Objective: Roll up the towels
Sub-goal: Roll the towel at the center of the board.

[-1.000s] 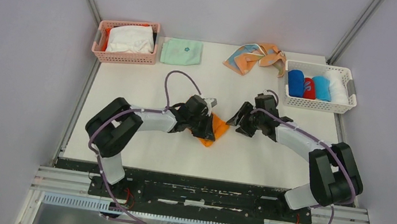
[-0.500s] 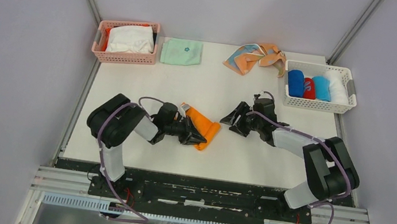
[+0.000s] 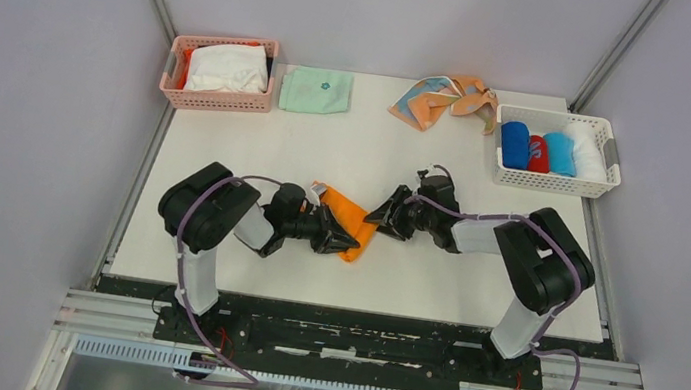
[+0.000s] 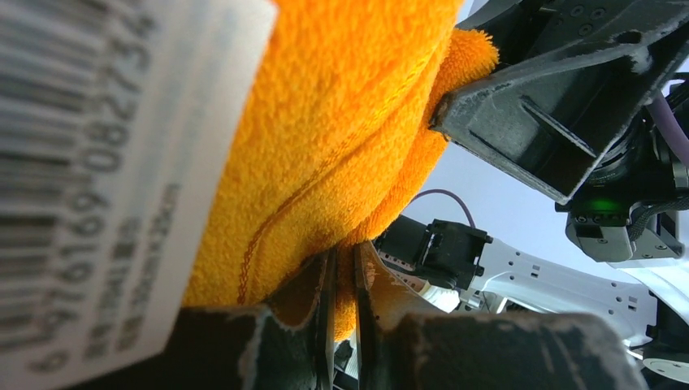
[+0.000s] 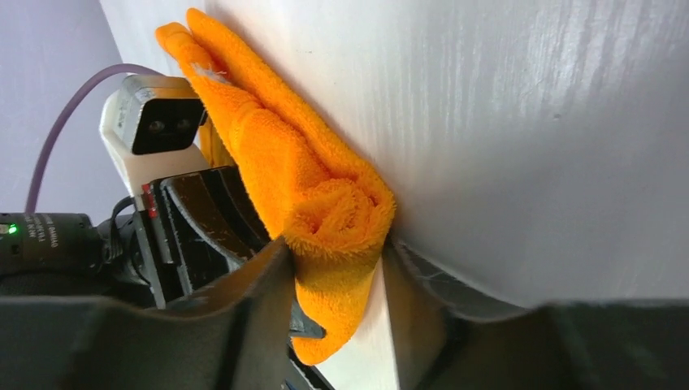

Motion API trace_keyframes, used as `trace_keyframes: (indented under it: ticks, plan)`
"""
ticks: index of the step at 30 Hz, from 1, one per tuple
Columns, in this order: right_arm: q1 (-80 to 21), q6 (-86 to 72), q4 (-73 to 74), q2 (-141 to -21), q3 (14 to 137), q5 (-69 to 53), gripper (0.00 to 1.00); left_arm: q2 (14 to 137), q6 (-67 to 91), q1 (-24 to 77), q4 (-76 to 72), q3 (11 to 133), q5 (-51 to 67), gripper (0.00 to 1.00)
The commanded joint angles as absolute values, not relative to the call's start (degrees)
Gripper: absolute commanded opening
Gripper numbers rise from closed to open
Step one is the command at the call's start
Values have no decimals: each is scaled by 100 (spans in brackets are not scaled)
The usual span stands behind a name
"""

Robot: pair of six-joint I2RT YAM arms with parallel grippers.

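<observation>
The orange towel [image 3: 349,216] lies partly rolled mid-table between both grippers. My left gripper [image 3: 345,242] is shut on its near edge; in the left wrist view the jaws [image 4: 343,264] pinch a fold of the orange towel [image 4: 341,122]. My right gripper [image 3: 377,217] is at the towel's right end; in the right wrist view its jaws [image 5: 337,252] stand apart on either side of the rolled end [image 5: 325,203], with table showing beside one finger. The peach striped towel [image 3: 445,99] lies crumpled at the back. A royal blue towel [image 3: 514,145] sits rolled in the white basket [image 3: 550,182].
The folded mint-green cloth [image 3: 316,90] lies at the back, next to a pink basket [image 3: 218,101] holding white cloth. The white basket also holds red, light blue and white rolls. A white barcode label [image 4: 106,162] hangs off the orange towel.
My left arm pulled back with the orange towel, then held still. My right gripper slid left until its jaws reached the towel's right end.
</observation>
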State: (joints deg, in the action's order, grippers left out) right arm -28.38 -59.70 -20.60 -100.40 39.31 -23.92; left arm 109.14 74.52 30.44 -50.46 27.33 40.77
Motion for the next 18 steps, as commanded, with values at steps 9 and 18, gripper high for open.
trace_keyframes:
  ticks: [9,18]
  plan:
    - [-3030,-5584,966,-10182,5006,-793,18,9702,6429,3139,-2567,2930,3297,31]
    - [-3263,-5572,3342,-10331,6324,140,9,7960,4323,4842,675,4307,-332,54]
